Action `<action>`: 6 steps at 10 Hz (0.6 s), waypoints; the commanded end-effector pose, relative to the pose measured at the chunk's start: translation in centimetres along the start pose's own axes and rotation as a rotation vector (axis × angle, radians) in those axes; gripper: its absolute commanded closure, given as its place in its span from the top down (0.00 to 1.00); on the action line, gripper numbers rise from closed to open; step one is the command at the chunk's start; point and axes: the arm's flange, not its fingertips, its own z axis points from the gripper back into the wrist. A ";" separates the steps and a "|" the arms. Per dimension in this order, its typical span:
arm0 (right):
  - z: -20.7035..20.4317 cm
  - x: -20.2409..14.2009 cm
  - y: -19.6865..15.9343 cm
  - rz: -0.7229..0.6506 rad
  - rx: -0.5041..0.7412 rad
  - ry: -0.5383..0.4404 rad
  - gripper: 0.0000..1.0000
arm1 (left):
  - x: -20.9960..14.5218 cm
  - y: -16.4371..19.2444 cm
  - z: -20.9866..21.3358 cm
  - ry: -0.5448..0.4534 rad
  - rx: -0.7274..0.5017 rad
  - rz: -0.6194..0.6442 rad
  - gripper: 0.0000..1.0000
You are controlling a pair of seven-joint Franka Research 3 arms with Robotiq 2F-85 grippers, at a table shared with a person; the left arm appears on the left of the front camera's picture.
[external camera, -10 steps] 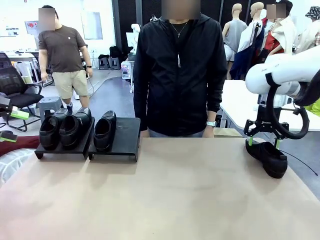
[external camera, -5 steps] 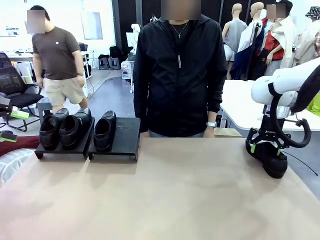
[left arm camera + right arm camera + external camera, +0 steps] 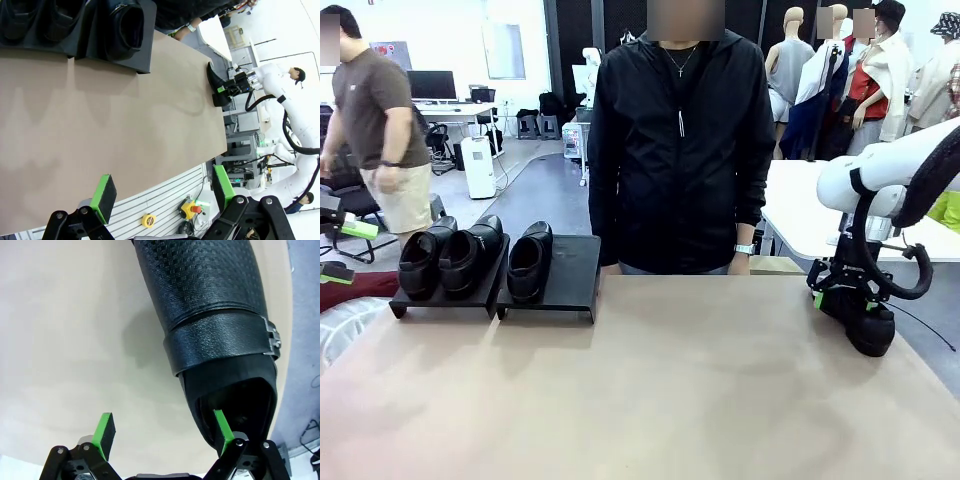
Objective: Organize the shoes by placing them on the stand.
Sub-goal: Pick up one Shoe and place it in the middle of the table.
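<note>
Three black shoes [image 3: 470, 255] sit on the black stand [image 3: 570, 280] at the table's far left, two on its left platform and one on its right. A fourth black shoe [image 3: 868, 322], with a strap and buckle, lies at the table's right edge. My right gripper [image 3: 838, 293] is down at its heel end, open. In the right wrist view one green pad [image 3: 222, 431] is inside the opening of that shoe [image 3: 210, 300] and the other pad [image 3: 105, 432] is outside, over the table. My left gripper [image 3: 162, 195] hangs open off the table's left side, holding nothing.
A person in a black jacket [image 3: 675, 140] stands at the far edge, hands below the table line. The tan tabletop [image 3: 660, 380] stretches bare between stand and right shoe. The stand's right platform has free room beside its one shoe.
My right gripper has come down from above the shoe's heel until its jaws straddle the shoe's side wall. The shoe and the left arm have not moved.
</note>
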 end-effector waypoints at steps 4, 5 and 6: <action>0.6 1.0 0.8 0.008 -0.022 0.033 0.00 | 0.0 -0.2 0.1 0.000 -0.012 0.012 1.00; 0.4 1.2 0.5 0.002 -0.020 0.027 0.00 | 0.0 -0.2 0.1 0.000 -0.012 0.012 1.00; 0.3 1.2 0.2 -0.011 -0.021 0.020 0.00 | 0.0 -0.2 0.1 0.000 -0.012 0.012 1.00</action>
